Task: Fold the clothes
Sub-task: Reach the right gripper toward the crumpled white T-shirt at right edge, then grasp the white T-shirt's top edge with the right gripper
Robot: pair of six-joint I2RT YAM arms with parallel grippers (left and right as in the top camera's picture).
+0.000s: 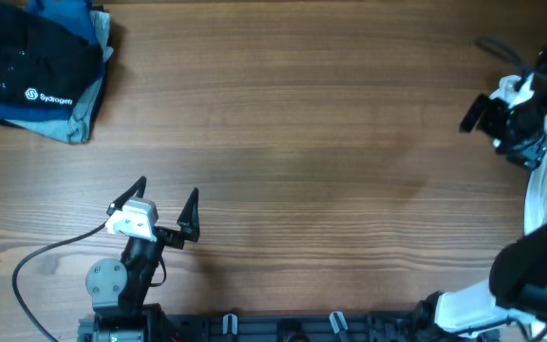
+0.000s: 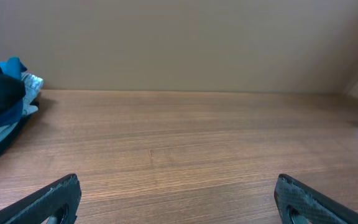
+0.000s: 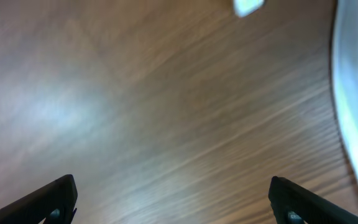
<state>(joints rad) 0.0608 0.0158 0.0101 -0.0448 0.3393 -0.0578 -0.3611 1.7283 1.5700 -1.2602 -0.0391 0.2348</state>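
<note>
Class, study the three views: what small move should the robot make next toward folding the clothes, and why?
Probably bring the right end effector, open and empty, across to the large white thin-cloth garment at the right edge of the brown wooden table and grip its border. The garment lies ungripped there, far from the open left end effector.

Black two-finger left gripper is held out just ahead of its own base, its pointed fingers spread wide and aimed forward, with a white wrist block behind them and the left arm folded compactly over its mount. The black-and-white right arm reaches up along the far right side. In its blurred wrist view, the black right gripper shows both fingers set wide apart.
</note>
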